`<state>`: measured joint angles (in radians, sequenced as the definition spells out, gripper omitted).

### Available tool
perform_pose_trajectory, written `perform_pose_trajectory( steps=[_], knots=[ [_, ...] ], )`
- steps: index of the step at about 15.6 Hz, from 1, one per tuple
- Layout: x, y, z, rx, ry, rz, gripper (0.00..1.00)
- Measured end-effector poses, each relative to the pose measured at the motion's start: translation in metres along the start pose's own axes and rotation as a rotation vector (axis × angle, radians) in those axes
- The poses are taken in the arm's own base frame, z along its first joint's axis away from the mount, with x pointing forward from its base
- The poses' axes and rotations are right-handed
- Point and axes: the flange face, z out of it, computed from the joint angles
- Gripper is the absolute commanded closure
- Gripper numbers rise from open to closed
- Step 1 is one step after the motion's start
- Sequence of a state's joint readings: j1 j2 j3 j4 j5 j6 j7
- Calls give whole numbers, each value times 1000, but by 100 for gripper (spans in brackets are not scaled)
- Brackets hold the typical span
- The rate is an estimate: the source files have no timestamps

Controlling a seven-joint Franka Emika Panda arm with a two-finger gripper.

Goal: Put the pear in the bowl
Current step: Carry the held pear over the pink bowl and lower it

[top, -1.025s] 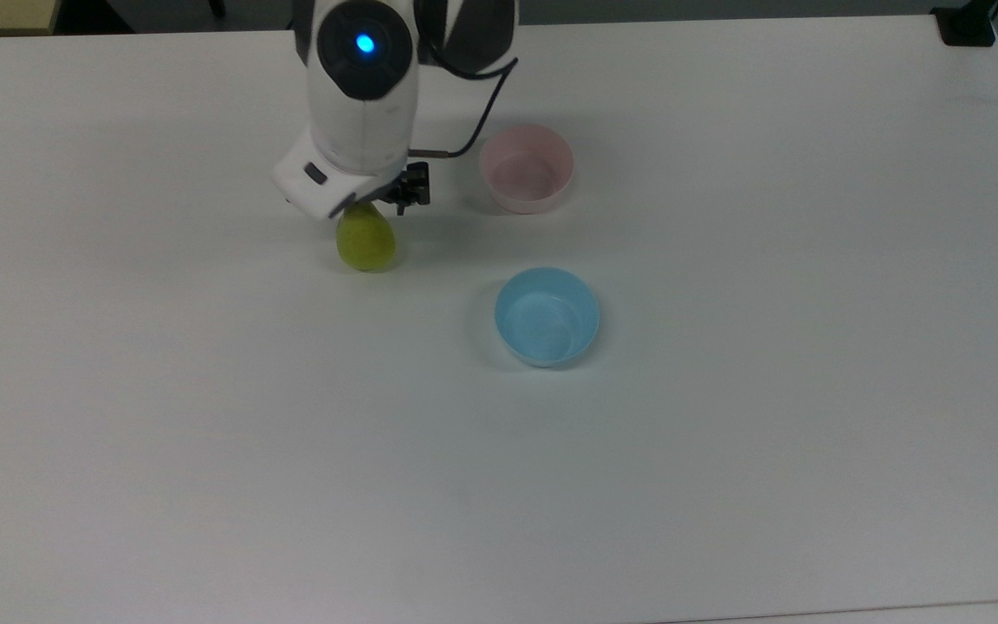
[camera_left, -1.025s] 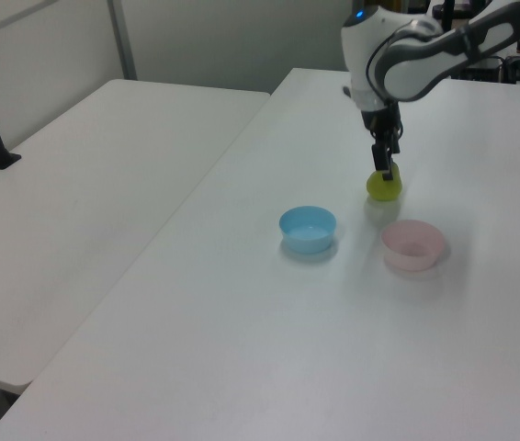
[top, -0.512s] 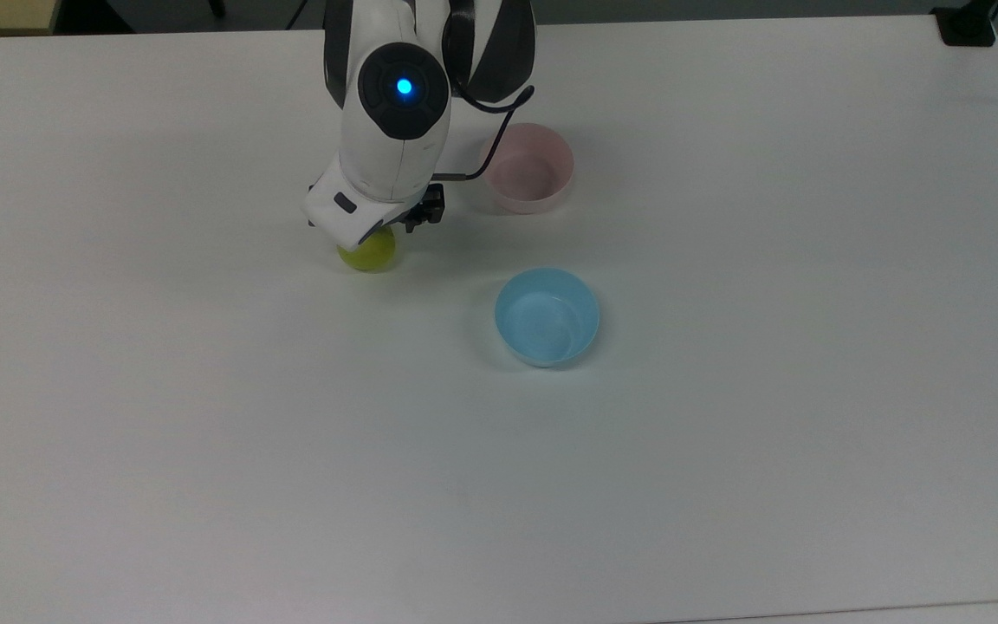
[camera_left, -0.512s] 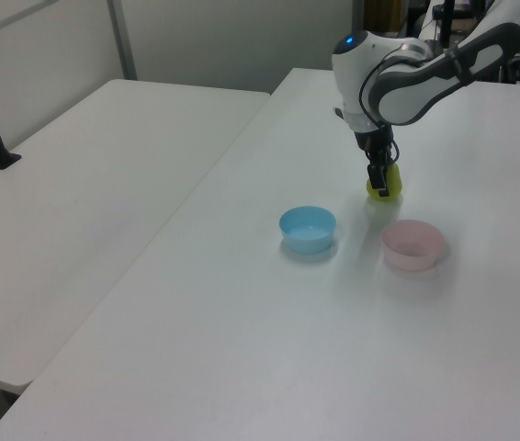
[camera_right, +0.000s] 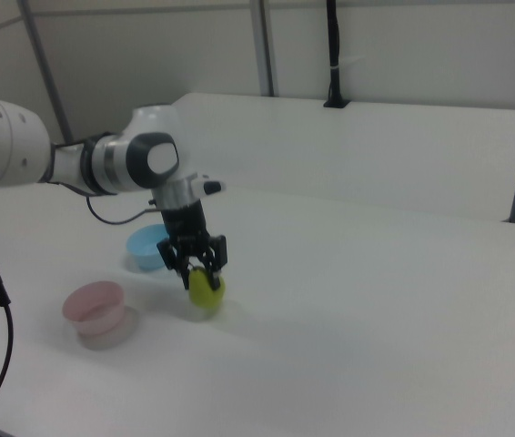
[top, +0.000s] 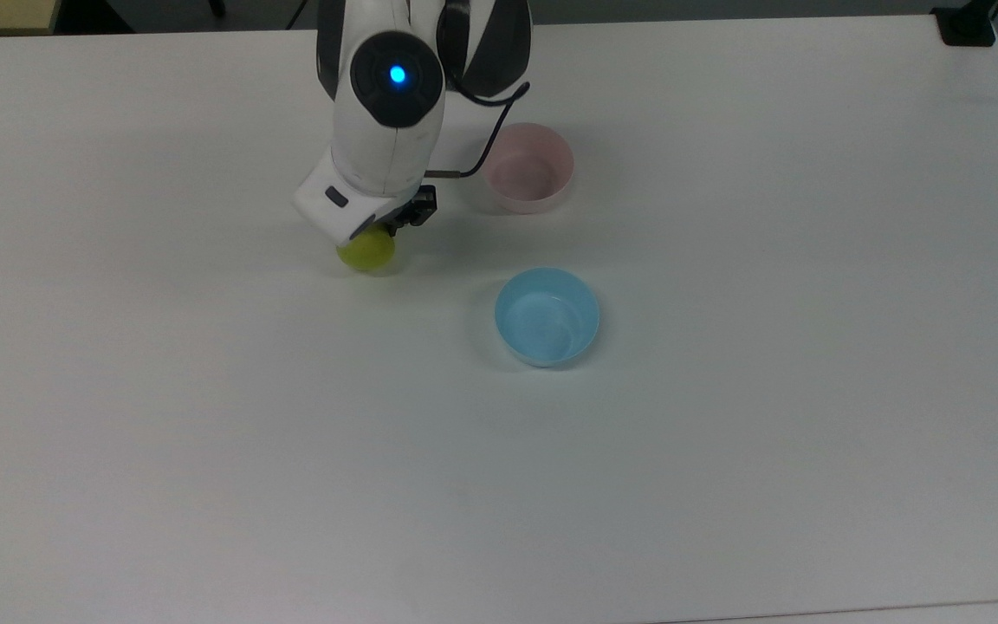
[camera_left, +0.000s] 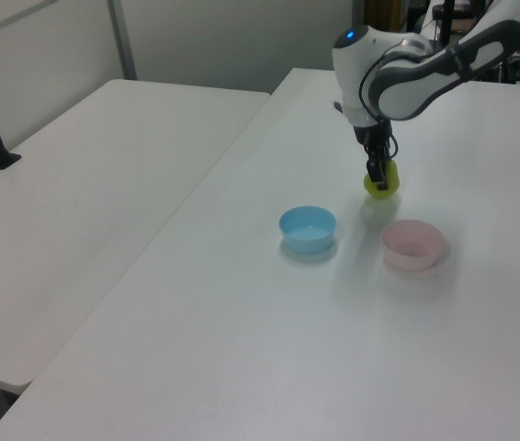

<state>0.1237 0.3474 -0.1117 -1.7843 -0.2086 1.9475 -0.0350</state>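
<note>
Pear (camera_right: pixel 207 287) hangs upright, clamped by your fingers (camera_right: pixel 199 265) just above the table (top: pixel 724 451); bare table separates it from the bowl (top: pixel 527 168).

A second ago the gripper (camera_right: pixel 199 270) stood over the pear (camera_right: pixel 207 288) with most of the fruit showing below the wrist in the top view. Half a second ago the arm had come down and shifted toward the top view's right, covering more of the pear. Now the gripper is closed around the pear's upper part and has risen a little; in the right view the pear hangs just above its shadow on the counter (camera_right: pixel 376 346).
</note>
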Motion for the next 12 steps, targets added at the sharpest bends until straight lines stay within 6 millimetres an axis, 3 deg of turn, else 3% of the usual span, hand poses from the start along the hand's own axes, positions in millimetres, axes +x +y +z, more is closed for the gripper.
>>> perform_pose_trajectory(
  steps=[3,5,8,12],
  knots=[
    [-15,6,-45,15,37,18,64],
    [-29,-4,-76,51,49,16,64],
    [-46,-47,-107,72,31,-49,60],
    [-59,-126,-114,55,-18,-173,59]
  ],
)
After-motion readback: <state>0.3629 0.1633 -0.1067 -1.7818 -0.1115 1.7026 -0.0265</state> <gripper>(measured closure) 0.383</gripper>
